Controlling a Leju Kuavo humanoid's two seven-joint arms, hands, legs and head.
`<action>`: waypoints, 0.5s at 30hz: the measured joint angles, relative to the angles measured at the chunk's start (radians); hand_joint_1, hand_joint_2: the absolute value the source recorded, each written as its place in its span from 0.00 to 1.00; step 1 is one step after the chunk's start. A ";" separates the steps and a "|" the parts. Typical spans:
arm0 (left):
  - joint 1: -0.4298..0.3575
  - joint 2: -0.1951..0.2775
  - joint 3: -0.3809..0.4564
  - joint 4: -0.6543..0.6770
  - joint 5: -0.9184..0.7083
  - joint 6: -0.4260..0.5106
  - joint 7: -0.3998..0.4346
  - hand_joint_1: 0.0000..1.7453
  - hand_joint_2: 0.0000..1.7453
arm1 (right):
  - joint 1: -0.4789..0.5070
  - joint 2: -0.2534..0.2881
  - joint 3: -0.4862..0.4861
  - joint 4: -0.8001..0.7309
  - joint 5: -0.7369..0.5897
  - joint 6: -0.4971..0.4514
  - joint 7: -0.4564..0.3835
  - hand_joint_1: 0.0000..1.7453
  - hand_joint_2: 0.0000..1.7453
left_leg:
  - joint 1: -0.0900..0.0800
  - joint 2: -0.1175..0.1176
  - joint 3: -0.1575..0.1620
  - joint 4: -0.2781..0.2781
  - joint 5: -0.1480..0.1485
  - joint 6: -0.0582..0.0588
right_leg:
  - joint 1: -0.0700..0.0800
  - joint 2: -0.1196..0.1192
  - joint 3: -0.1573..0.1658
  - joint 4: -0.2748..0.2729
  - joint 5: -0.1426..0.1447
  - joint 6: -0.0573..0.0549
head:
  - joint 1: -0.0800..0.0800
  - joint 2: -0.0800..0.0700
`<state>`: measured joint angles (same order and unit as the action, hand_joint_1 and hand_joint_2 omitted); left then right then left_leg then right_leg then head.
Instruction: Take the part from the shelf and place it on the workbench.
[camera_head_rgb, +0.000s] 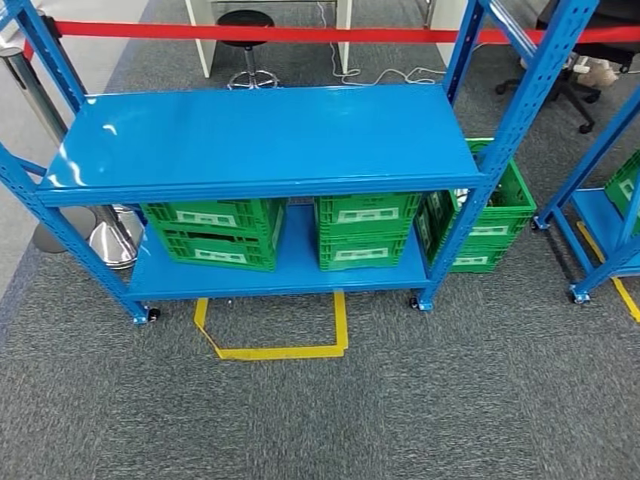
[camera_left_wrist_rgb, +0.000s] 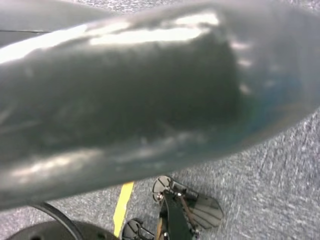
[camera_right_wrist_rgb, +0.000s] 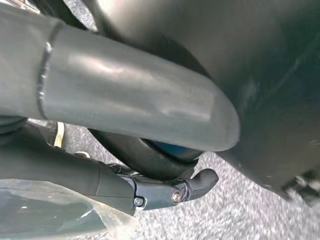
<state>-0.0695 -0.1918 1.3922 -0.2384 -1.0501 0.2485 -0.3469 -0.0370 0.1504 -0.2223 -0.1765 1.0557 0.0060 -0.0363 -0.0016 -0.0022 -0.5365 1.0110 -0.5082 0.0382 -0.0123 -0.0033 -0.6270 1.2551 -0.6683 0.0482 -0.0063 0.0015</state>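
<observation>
A blue two-level shelf stands in front of me in the head view; its top board is bare. Two stacks of green crates sit on the lower board, and what is in them is hidden. Another green crate stands behind the shelf's right post, with something pale showing in it. In the right wrist view my right hand hangs above the carpet, its grey thumb and a dark finger stretched out with nothing between them. My left hand is a blurred grey mass close to the lens, its fingers hidden.
A yellow floor marking lies on the grey carpet before the shelf. A second blue shelf with a green crate stands at the right. Behind are a red barrier tape, a stool and a stanchion base.
</observation>
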 joint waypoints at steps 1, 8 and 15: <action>0.000 -0.002 0.002 0.001 0.004 0.008 0.000 0.00 0.00 | -0.002 -0.001 -0.003 0.000 -0.019 0.004 0.002 0.00 0.00 | 0.000 0.000 0.007 0.000 -0.006 0.000 | 0.000 0.000 -0.017 0.006 0.017 0.002 | 0.000 0.000; 0.008 -0.012 0.009 0.001 0.019 0.051 0.015 0.00 0.00 | 0.009 -0.004 -0.066 0.002 -0.089 0.006 0.018 0.00 0.00 | 0.000 -0.002 0.058 0.004 -0.050 -0.030 | 0.010 -0.002 0.050 -0.220 0.145 -0.033 | 0.000 0.000; -0.001 -0.009 0.009 0.001 0.012 0.050 -0.007 0.00 0.00 | 0.010 -0.004 -0.063 0.002 -0.042 -0.017 0.031 0.00 0.00 | 0.011 -0.001 -0.095 0.272 -0.133 -0.063 | 0.001 0.000 0.114 -0.240 0.124 -0.063 | -0.008 0.000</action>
<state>-0.0706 -0.2011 1.4009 -0.2377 -1.0378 0.2984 -0.3535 -0.0274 0.1461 -0.2850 -0.1747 1.0137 -0.0105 -0.0057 0.0092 -0.0029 -0.6315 1.2829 -0.6416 -0.0248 -0.0118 -0.0034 -0.5130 1.0149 -0.5443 -0.0149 -0.0142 0.0015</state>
